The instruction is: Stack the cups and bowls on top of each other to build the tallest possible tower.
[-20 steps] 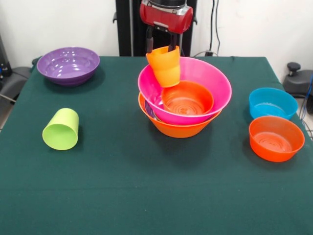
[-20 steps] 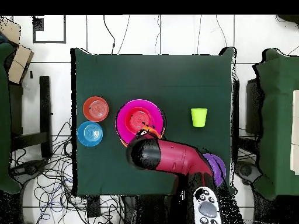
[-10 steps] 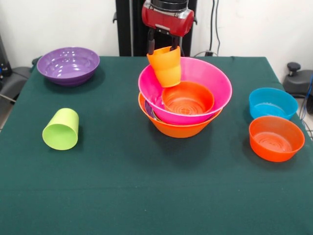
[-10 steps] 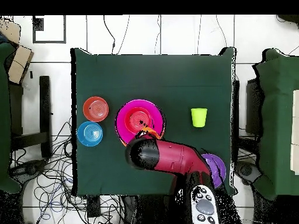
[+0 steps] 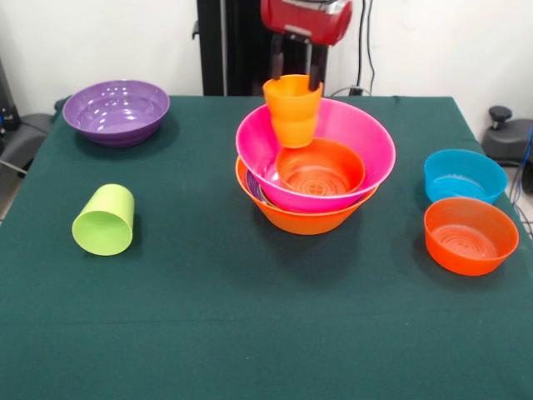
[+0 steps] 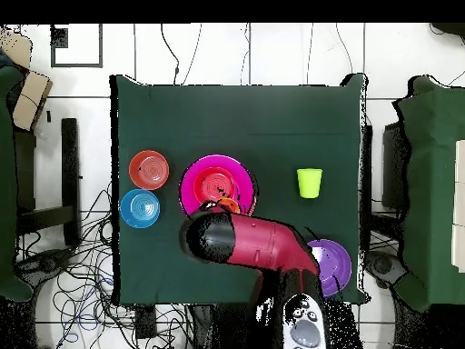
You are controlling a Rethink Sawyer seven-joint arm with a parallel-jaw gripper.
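We see the gripper (image 5: 295, 79) open at the rim of the orange cup (image 5: 293, 108), which stands upright in the far side of the pink bowl (image 5: 366, 146), which sits in the tower (image 5: 312, 218) with a small red-orange bowl (image 5: 321, 167) inside, while the green cup (image 5: 105, 220) lies on its side on the table (image 5: 250, 333).

The bowls, such as the pink one (image 5: 333, 133) and the purple one (image 5: 117, 110) near the table's corner, look like smooth, glossy plastic. The green cup (image 5: 105, 220) has a duller plastic sheen. The table (image 5: 208, 333) is covered in matt dark green cloth.
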